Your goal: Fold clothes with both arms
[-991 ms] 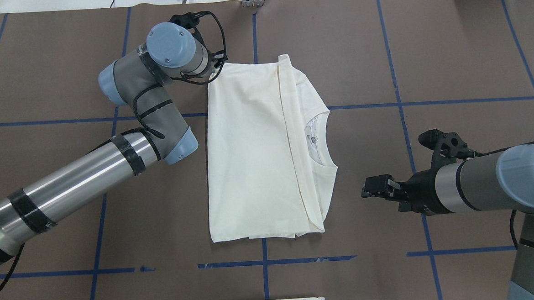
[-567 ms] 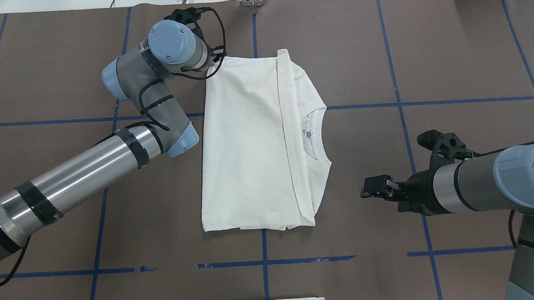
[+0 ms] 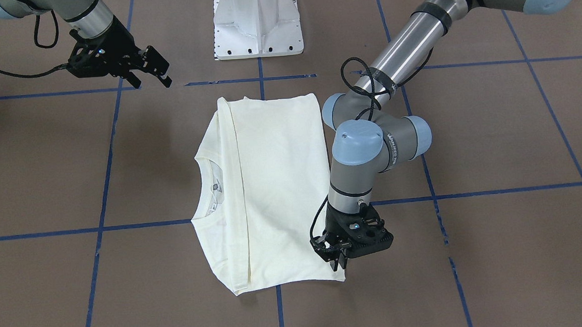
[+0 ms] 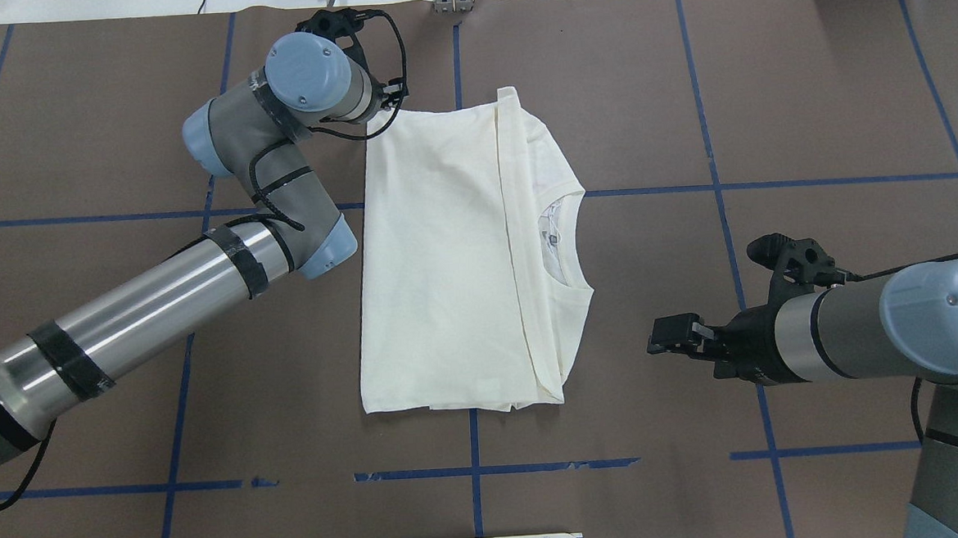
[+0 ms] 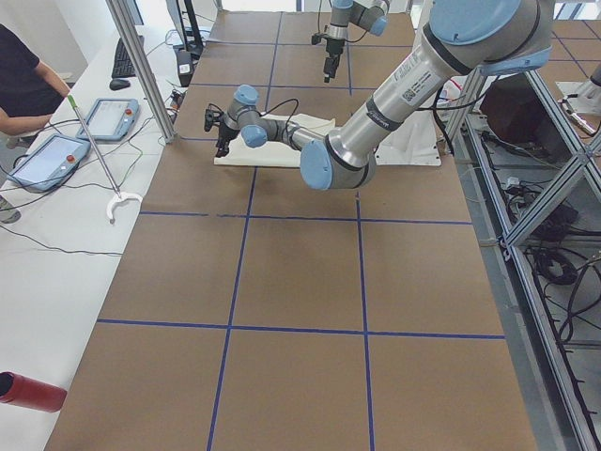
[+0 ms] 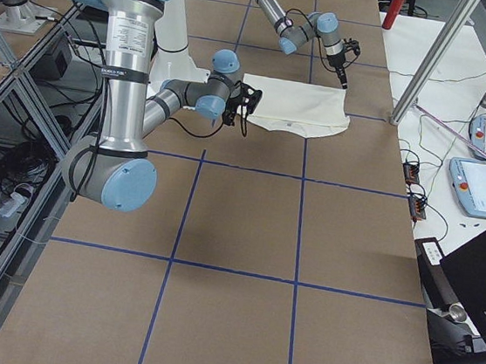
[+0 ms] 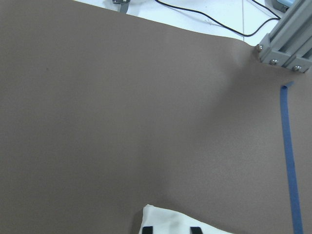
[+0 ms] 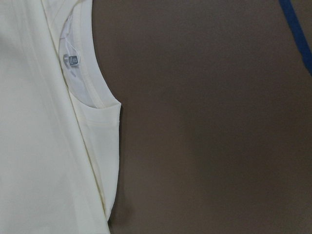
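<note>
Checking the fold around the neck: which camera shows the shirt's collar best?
Right wrist-mounted view: the collar is close up, ribbing and label clear, its top cropped. Overhead and front-facing show it uncropped but small; side views barely resolve it; left wrist view shows only a shirt corner.

Your T-shirt [image 4: 445, 254] shows plain cream-white, with a small grey label [image 4: 553, 239] inside the neck. The table [image 4: 830, 86] is dull brown, gridded with blue tape lines [image 4: 811, 182]. The left arm [image 4: 145, 311] and right arm [image 4: 860, 335] are grey and silver with light blue caps; the left claw [image 3: 338, 265] and right claw [image 3: 164, 73] are black.
</note>
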You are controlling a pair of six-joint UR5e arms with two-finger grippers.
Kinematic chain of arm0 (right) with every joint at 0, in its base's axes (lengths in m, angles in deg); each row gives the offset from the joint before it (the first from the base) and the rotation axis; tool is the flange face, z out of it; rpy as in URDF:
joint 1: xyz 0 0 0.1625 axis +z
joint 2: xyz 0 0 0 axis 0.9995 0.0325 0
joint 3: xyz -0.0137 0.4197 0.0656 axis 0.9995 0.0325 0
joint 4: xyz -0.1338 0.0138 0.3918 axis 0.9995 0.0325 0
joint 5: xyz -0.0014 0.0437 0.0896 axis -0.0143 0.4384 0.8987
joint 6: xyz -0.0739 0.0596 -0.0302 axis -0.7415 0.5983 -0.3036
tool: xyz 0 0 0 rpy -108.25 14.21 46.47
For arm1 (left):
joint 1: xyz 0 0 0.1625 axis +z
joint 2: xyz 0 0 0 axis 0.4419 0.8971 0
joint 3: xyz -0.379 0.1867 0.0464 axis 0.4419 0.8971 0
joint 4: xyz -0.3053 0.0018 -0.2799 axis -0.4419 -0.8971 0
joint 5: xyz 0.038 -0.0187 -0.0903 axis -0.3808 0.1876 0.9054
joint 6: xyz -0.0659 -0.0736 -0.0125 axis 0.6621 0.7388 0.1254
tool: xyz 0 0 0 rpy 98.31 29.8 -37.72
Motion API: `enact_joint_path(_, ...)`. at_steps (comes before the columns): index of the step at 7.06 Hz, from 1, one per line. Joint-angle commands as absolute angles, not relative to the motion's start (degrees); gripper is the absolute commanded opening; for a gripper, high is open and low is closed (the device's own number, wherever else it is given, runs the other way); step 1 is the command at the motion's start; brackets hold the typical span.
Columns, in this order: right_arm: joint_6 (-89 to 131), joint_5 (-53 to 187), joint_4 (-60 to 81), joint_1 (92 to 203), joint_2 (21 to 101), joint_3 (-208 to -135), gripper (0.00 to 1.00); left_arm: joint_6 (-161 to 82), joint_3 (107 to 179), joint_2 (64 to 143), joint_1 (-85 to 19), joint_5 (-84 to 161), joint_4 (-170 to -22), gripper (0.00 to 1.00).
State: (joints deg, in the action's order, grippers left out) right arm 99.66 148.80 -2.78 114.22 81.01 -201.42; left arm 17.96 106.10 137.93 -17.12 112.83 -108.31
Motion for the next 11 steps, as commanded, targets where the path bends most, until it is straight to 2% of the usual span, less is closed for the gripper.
enact_joint_path(1, 96.1, 148.7, 8.3, 114.4, 73.2, -199.2, 1.00, 12.4, 112.9, 135.6, -19.1, 121.7, -103.5, 1.00)
enact_joint_path(3, 92.5, 148.7, 20.8, 114.5, 60.4, -193.1, 1.00, 6.9, 128.2, 126.4, -19.1, 122.1, -97.1, 1.00)
enact_joint_path(5, 85.0, 143.9, 24.9, 110.9, 56.2, -189.1, 1.00, 5.8, 137.6, 121.4, -19.0, 122.2, -93.4, 1.00)
enact_joint_path(8, 80.2, 143.2, 29.5, 108.6, 50.2, -183.3, 1.00, 5.8, 139.0, 120.6, -18.6, 122.3, -92.1, 1.00)
enact_joint_path(10, 79.2, 143.6, 29.5, 108.4, 44.9, -176.9, 1.00, 5.9, 138.7, 120.6, -17.8, 122.3, -92.3, 1.00)
enact_joint_path(11, 79.1, 144.2, 29.9, 108.4, 45.1, -176.6, 1.00, 5.8, 138.6, 120.2, -17.7, 122.3, -92.8, 1.00)
